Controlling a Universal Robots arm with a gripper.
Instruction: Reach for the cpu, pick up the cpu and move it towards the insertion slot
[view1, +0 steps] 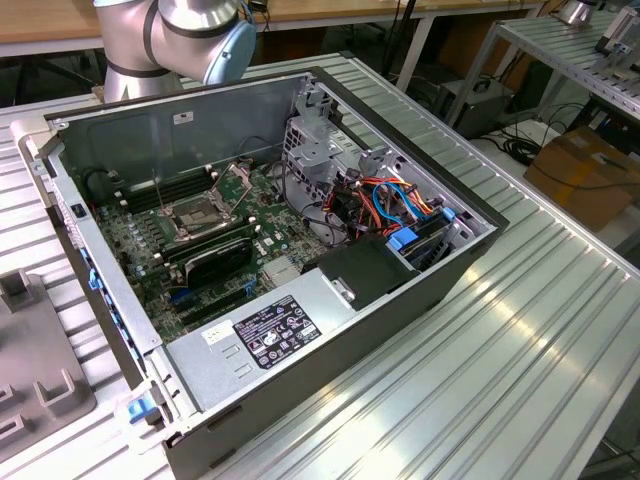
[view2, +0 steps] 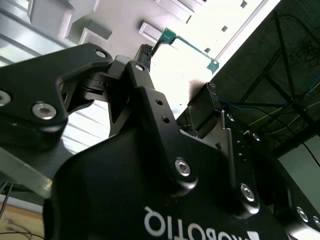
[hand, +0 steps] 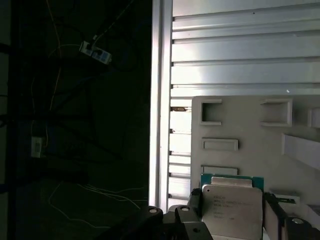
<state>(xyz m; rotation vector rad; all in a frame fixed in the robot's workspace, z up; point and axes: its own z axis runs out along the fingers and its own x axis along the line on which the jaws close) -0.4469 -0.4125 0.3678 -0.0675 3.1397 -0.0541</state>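
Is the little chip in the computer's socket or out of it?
Out. In the first wrist view the cpu is over the grey tray, not in the insertion slot.

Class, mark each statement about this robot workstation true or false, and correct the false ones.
1. The cpu sits in the insertion slot. False: in the first wrist view the cpu is at the gripper, by a pale grey tray, not in the insertion slot.
2. The computer case is open, exposing the motherboard. True.
3. The case stands on a wooden floor. False: it stands on a ribbed metal table.
4. Orange and blue cables lie inside the case. True.
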